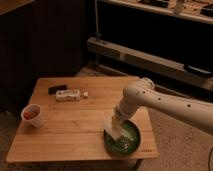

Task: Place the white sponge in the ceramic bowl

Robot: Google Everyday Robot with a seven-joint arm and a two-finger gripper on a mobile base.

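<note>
Placing step: tool (115,125) releasing white sponge (112,129) over ceramic bowl (131,142) rim at 9 o'clock, worktop (75,125); next prob. retreat from bowl.

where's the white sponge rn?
Camera view, right side of the table: the white sponge is at the gripper, over the near-left rim of the ceramic bowl.

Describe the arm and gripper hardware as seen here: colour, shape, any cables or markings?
The arm is off-white with thick, rounded, tube-like segments and a bulbous joint; small dark dots run along its shell. No loose cables show. The gripper, over the near-left rim of the green bowl, looks pale like the arm. No readable logos or labels are visible.
</note>
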